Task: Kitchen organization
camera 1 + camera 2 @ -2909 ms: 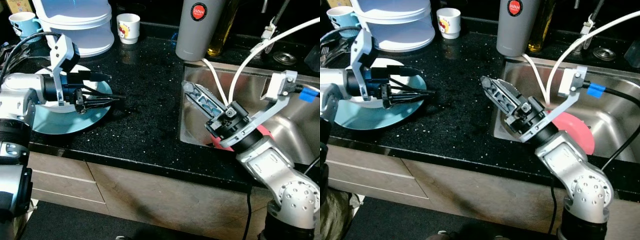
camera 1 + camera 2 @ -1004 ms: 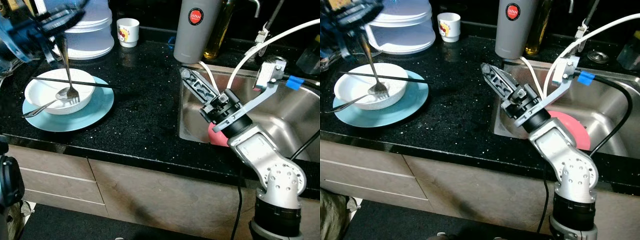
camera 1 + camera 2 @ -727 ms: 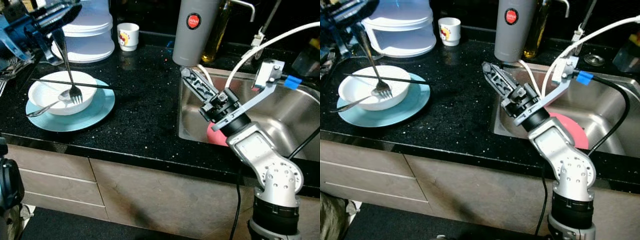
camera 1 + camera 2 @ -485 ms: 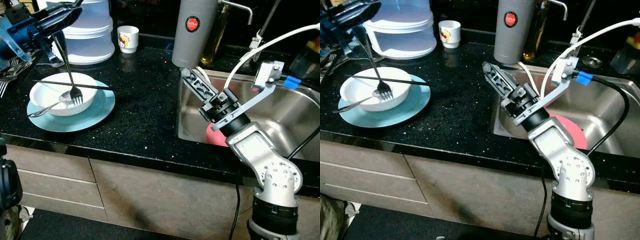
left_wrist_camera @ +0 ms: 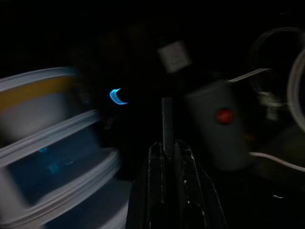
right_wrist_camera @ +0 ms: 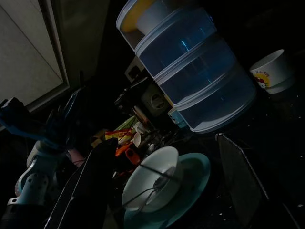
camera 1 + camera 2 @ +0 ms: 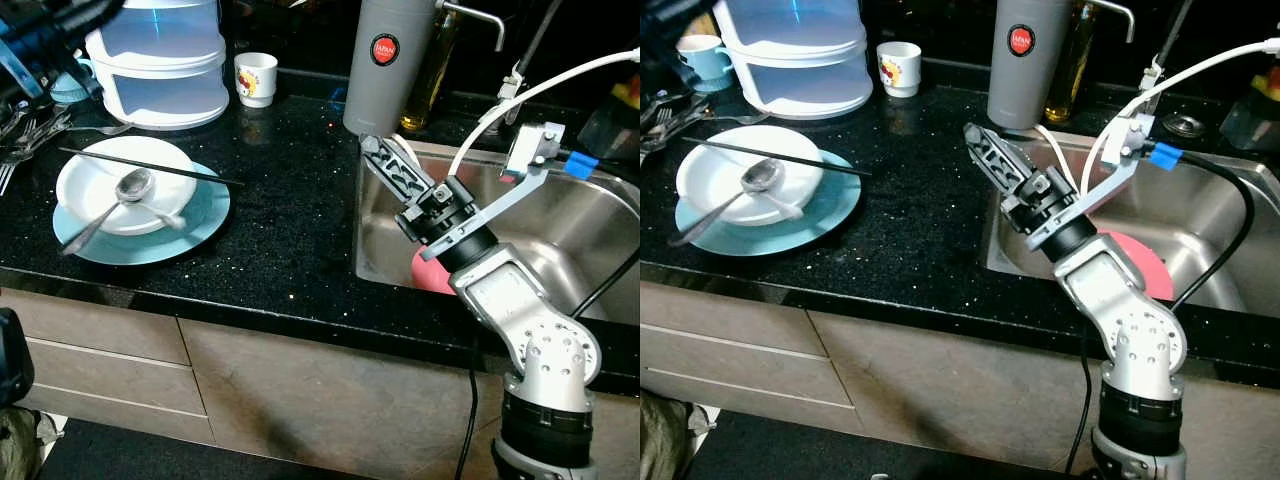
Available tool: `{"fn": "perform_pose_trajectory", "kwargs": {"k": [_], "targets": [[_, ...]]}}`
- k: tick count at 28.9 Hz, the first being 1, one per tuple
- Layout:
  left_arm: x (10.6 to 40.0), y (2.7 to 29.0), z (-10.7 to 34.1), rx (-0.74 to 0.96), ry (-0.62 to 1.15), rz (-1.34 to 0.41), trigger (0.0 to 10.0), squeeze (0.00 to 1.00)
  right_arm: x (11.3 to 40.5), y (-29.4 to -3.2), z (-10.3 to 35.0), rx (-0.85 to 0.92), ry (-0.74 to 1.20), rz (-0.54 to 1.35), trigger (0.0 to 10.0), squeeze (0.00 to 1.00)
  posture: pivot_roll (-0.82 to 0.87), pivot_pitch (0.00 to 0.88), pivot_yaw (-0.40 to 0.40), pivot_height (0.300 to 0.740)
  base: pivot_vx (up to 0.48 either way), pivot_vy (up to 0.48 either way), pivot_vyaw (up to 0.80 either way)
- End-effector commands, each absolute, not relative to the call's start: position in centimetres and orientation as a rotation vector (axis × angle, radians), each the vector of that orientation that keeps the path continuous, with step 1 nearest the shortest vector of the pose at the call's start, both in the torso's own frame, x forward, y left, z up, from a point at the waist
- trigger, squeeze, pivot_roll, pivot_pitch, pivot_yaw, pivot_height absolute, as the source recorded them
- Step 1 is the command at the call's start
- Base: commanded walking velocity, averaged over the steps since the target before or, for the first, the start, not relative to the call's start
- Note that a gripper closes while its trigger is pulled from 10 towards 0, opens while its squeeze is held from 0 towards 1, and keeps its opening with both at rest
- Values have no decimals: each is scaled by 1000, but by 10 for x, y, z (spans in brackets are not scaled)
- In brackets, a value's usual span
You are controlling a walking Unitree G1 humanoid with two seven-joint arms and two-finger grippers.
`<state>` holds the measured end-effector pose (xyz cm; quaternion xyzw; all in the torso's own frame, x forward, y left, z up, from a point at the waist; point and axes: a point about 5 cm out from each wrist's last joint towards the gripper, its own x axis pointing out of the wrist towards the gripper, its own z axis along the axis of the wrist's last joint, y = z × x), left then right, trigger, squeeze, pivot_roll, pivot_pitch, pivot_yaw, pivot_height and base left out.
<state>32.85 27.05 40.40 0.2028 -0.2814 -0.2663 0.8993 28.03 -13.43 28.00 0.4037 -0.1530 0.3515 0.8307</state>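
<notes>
Black speckled table [image 7: 280, 210] runs across the frame, with a steel sink [image 7: 590, 240] set into it at the right.

Left side of the frame: a light blue plate [image 7: 200, 215] carries a white bowl [image 7: 90, 180]. A spoon [image 7: 128, 188] lies in the bowl, its handle running out over the plate's lower left edge. A thin black chopstick [image 7: 150, 167] lies across the bowl's rim and reaches onto the table to the right.

Upper left: a stacked translucent container [image 7: 165, 60] stands behind the plate. A pale blue cup [image 7: 702, 50] sits beside it, and a small white cup [image 7: 256, 75] with a printed picture sits to its right. Loose cutlery [image 7: 660, 115] lies at the far left edge.

Upper centre: a grey flask [image 7: 385, 60] with a red round label stands at the sink's back left corner, with an amber bottle [image 7: 1076, 60] just beside it.

The left gripper [image 5: 167, 148] is raised at the upper left corner of the frame, blurred in the eye views. In the left wrist view its fingers are nearly together, pinching a thin grey handle [image 5: 166, 121] that stands straight out from the tips; its far end is too dark to identify.

The right gripper [image 7: 985, 150] hangs over the sink's left edge, pointing up and left toward the flask. Its fingers [image 6: 238, 176] are spread apart, holding nothing. A pink dish [image 7: 1135, 270] lies in the sink, partly hidden behind that arm.
</notes>
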Motion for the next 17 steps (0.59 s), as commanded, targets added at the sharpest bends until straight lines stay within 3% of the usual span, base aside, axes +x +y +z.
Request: {"fn": "perform_pose_trajectory", "kwargs": {"k": [1, 8, 16, 17], "targets": [[326, 277, 415, 444, -612, -483, 0, 0, 282, -136, 282, 863, -340, 737, 10000, 0, 33, 0, -44, 740, 0, 0, 0], [327, 277, 417, 420, -649, -440, 0, 0, 282, -135, 282, 863, -340, 738, 10000, 0, 33, 0, -44, 740, 0, 0, 0], [326, 257, 418, 188, -769, -572, 0, 0, 286, -136, 275, 861, -315, 703, 10000, 0, 34, 0, -37, 740, 0, 0, 0], [325, 252, 416, 146, -785, -607, 784, 0, 287, -136, 274, 860, -309, 690, 10000, 0, 34, 0, -37, 740, 0, 0, -550]]}}
